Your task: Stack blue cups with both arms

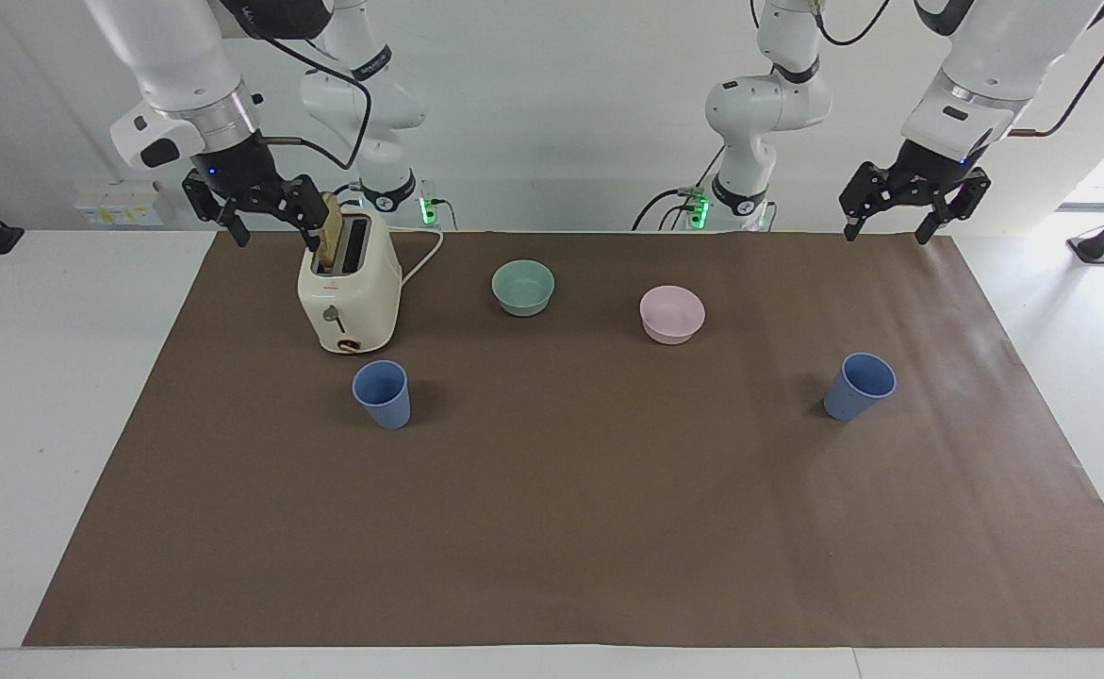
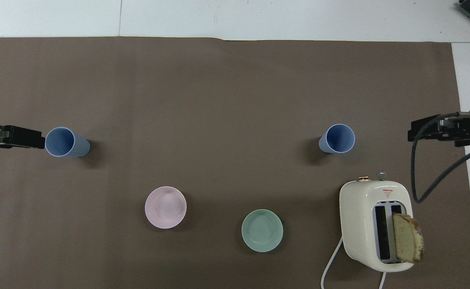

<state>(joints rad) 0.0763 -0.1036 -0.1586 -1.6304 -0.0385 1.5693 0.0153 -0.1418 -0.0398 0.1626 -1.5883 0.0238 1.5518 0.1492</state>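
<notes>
Facing view, blue cups (image 1: 383,395) apart, left gripper (image 1: 887,226) aloft

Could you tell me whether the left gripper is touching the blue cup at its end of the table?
Apart. The facing view shows the left gripper raised high, well above the blue cup standing on the brown mat.

toaster cord (image 2: 331,265) cut off at edge

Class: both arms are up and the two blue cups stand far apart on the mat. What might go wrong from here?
1. The right gripper, open, hangs high above the table; reaching for the nearby blue cup might clip the toast in the toaster.
2. The other blue cup, toward the left gripper's end, is light and could tip.
</notes>
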